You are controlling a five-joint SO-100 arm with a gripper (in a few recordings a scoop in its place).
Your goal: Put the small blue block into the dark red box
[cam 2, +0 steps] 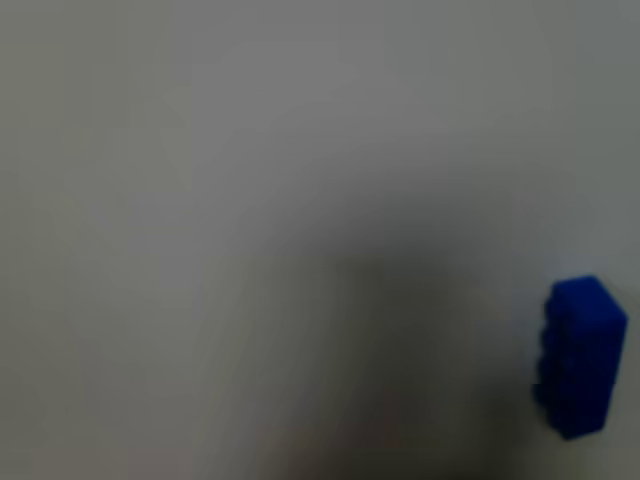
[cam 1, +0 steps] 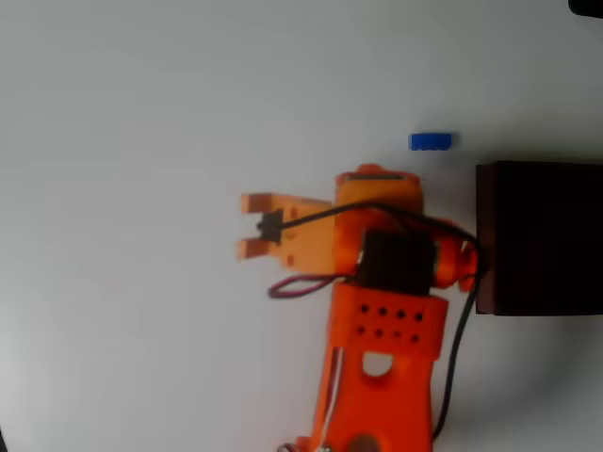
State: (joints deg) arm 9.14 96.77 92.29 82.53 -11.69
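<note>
Closest to my wrist camera is the small blue block [cam 2: 582,356], which sits at about 4 o'clock in the wrist view, close to the right edge, standing on end in that picture with its studded side turned toward 9 o'clock; the picture is blurred, so I cannot count the studs. In the overhead view the same block [cam 1: 431,141] lies flat on the white table [cam 1: 141,113] at roughly 2 o'clock from picture centre, its long axis running 3 to 9 o'clock, with bare table all around it. From the block, the dark red box [cam 1: 542,235] is near, at about 4 o'clock, against the right edge of the overhead view; block and box are apart, not touching, and the block is outside the box. The box shows thin maroon walls and a very dark interior. My pincer [cam 1: 254,226] is at about 8 o'clock from the block, well apart from it, pointing nearly straight down at the table. Its fingers are part open, hidden under the hand in the overhead view, and nothing is held between them. My orange arm [cam 1: 382,339] runs from the pincer toward 6 o'clock and on to the bottom edge of the overhead view, with a black cable [cam 1: 457,348] looping along its box side.
</note>
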